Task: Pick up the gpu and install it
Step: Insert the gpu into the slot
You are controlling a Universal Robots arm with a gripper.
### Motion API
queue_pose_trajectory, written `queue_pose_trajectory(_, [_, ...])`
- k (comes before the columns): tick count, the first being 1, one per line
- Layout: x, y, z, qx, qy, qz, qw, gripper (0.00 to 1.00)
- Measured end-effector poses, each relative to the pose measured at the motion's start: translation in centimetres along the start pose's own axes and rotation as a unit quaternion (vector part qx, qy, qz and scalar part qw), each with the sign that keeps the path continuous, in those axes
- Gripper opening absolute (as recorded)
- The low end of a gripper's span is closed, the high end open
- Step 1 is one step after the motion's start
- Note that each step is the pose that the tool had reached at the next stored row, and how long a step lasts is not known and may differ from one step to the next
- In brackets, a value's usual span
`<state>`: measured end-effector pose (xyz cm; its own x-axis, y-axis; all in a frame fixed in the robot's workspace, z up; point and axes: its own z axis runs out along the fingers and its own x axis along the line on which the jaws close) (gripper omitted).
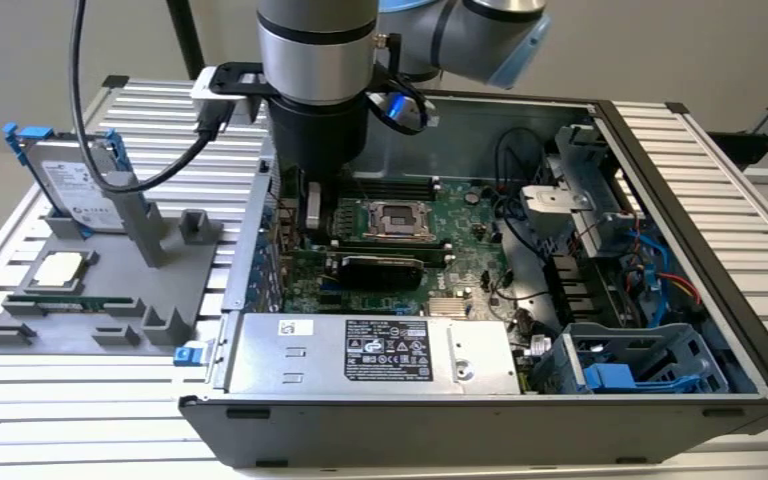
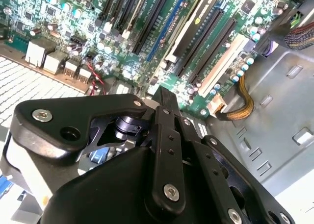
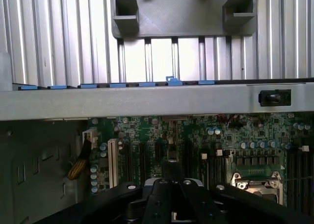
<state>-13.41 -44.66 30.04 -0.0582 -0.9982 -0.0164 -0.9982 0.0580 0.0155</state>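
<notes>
- The gripper (image 2: 163, 95) is found lowered inside the open computer case (image 1: 684, 190), over the left part of the motherboard (image 1: 471, 215), close to the case's left wall.
- The gripper is closed; no card is seen in it.
- The gpu (image 1: 381, 268) is located on the motherboard, just on the near side of the CPU socket (image 1: 398, 220) and beyond the power supply (image 1: 371, 350).
- From the gripper, the gpu is judged to lie to the exterior view's right and slightly nearer, a short way off and not touching.
- Its long axis is seen to run left to right in the exterior view, in line with the expansion slots (image 2: 206, 42).
- It is seen as a short dark card, a black cooler face showing with a thin green board edge along its far side.
- Whether it is fully seated in a slot cannot be judged.
</notes>
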Motion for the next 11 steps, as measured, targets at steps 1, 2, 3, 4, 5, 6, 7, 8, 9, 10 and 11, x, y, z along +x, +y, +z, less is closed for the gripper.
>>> queue_pose_trajectory(1, [0.01,0.09,0.0,0.0,0.0,0.0,1.0,0.0])
queue_pose_trajectory(2, [0.01,0.18,0.0,0.0,0.0,0.0,1.0,0.0])
queue_pose_trajectory(3, [0.02,0.28,0.0,0.0,0.0,0.0,1.0,0.0])
queue_pose_trajectory(4, [0.03,0.4,0.01,0.0001,0.0,0.0,1.0,0.0])
queue_pose_trajectory(5, [0.03,0.5,0.01,0.0001,0.0,0.0,1.0,0.0])
queue_pose_trajectory(6, [0.03,0.59,0.01,0.0001,0.0,0.0,1.0,0.0])
queue_pose_trajectory(7, [0.04,0.67,0.01,0.0001,0.0,0.0,1.0,0.0])
queue_pose_trajectory(8, [0.04,0.76,0.01,0.0,0.0,0.0,1.0,0.0])
queue_pose_trajectory(9, [0.05,0.83,0.01,0.0,0.0,0.0,1.0,0.0])
queue_pose_trajectory(10, [0.05,0.91,0.01,0.0,0.0,0.0,1.0,0.0])
queue_pose_trajectory(11, [0.06,0.98,0.01,0.0,0.0,0.0,1.0,0.0])
